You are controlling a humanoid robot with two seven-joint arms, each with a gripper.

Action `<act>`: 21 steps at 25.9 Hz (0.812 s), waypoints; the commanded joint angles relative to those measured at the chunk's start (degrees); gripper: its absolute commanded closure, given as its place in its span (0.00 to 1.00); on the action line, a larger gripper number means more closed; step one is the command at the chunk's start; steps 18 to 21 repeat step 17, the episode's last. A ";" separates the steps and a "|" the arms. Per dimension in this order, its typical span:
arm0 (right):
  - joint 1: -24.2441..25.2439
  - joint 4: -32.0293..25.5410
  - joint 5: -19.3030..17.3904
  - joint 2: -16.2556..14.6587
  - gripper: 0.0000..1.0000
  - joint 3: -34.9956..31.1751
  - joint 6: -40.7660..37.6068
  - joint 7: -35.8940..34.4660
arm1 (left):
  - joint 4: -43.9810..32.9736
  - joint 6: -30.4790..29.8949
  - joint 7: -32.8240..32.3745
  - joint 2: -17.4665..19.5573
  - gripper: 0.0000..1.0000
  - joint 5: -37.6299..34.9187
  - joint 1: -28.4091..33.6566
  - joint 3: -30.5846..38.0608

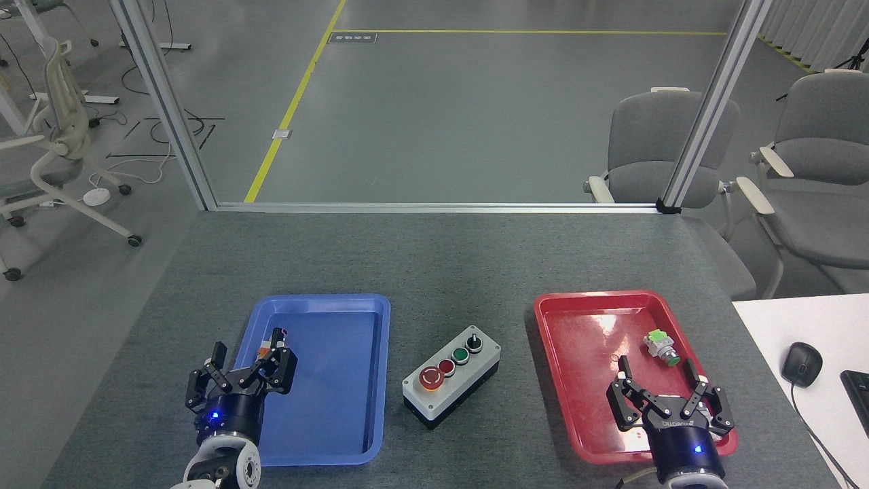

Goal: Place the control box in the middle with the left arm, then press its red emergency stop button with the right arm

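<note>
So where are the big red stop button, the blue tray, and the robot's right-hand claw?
red emergency stop button (431,378), head view, top of its round cap.
blue tray (339,380), head view, bare floor of the tray.
right gripper (669,395), head view, midway between its spread fingertips.

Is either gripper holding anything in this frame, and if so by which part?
Nothing is held. The left gripper and the right gripper both have open, empty jaws; the control box sits untouched.

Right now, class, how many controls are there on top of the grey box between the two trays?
4, in one row: the big red stop button nearest, a small red button, a green button, and a black knob farthest.
</note>
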 commanded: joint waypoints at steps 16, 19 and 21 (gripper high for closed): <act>-3.89 1.98 -2.28 -2.06 0.02 2.81 1.47 0.02 | 0.00 0.01 0.57 -0.31 0.01 0.72 0.00 0.01; -3.89 1.98 -2.37 -2.15 0.02 2.90 1.56 0.02 | 0.00 0.01 0.57 -0.31 0.01 0.72 -0.09 0.01; -3.89 1.98 -2.37 -2.15 0.02 2.90 1.56 0.02 | 0.00 0.01 0.57 -0.31 0.01 0.72 -0.09 0.01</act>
